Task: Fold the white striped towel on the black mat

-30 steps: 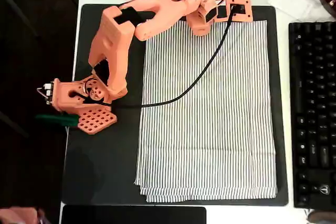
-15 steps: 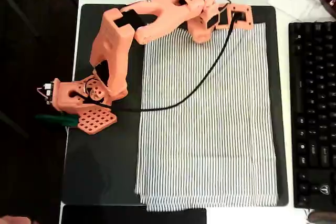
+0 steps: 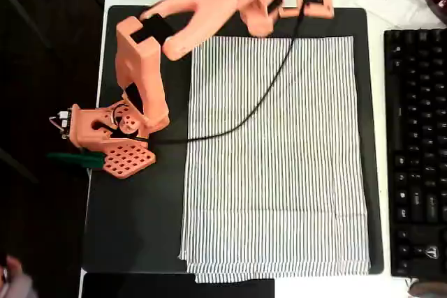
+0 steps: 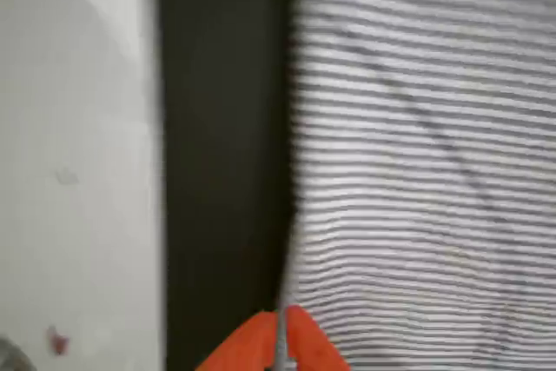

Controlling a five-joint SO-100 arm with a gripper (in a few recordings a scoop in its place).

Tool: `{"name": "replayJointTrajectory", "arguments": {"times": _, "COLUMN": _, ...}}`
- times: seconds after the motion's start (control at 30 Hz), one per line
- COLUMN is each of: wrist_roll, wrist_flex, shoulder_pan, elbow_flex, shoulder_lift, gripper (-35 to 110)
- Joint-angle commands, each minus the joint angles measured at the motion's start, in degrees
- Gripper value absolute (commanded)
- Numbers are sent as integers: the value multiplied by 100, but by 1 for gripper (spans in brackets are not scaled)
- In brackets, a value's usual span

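The white striped towel (image 3: pixel 279 158) lies flat and spread on the black mat (image 3: pixel 140 221), its layered bottom edge reaching just past the mat's lower edge. My orange gripper (image 3: pixel 260 24) hangs over the mat's top strip, just above the towel's top edge. In the wrist view the two orange fingertips of the gripper (image 4: pixel 280 341) are pressed together right at the towel's (image 4: pixel 417 171) edge, with the mat (image 4: pixel 221 171) to the left. The picture is blurred, and I see no cloth lifted between them.
A black cable (image 3: pixel 265 95) runs across the towel from the arm's base (image 3: pixel 112 137) to the wrist. A black keyboard (image 3: pixel 415 151) stands right of the mat. A dark slab (image 3: pixel 174 287) lies at the bottom edge. White tabletop (image 4: pixel 78 128) borders the mat.
The arm has swung toward the top of the picture, off the towel's top edge. The towel has slid a little downward, so its bottom edge now overhangs the mat.
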Motion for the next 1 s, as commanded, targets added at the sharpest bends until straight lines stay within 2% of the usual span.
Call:
{"name": "replayJointTrajectory", "arguments": {"times": 0.0, "wrist_roll": 132, "wrist_flex": 308, "shoulder_pan": -193, "elbow_flex": -800, "shoulder_lift": -167, "gripper": 0}}
{"name": "replayJointTrajectory", "arguments": {"times": 0.07, "wrist_roll": 97, "wrist_flex": 343, "shoulder_pan": -132, "elbow_flex": -896, "shoulder_lift": -246, "gripper": 1}}
{"name": "replayJointTrajectory", "arguments": {"times": 0.13, "wrist_roll": 9, "wrist_flex": 290, "shoulder_pan": 114, "elbow_flex": -694, "shoulder_lift": -211, "gripper": 8}}
{"name": "replayJointTrajectory", "arguments": {"times": 0.3, "wrist_roll": -844, "wrist_flex": 18, "shoulder_pan": 1037, "elbow_flex": 554, "shoulder_lift": 272, "gripper": 17}}
{"name": "replayJointTrajectory", "arguments": {"times": 0.43, "wrist_roll": -1292, "wrist_flex": -448, "shoulder_pan": 1336, "elbow_flex": 1362, "shoulder_lift": 413, "gripper": 20}}
{"name": "replayJointTrajectory", "arguments": {"times": 0.73, "wrist_roll": -791, "wrist_flex": -1670, "shoulder_pan": 1081, "elbow_flex": 1951, "shoulder_lift": -264, "gripper": 22}}
{"name": "replayJointTrajectory", "arguments": {"times": 0.97, "wrist_roll": -747, "wrist_flex": -1819, "shoulder_pan": 1028, "elbow_flex": 1872, "shoulder_lift": -545, "gripper": 26}}
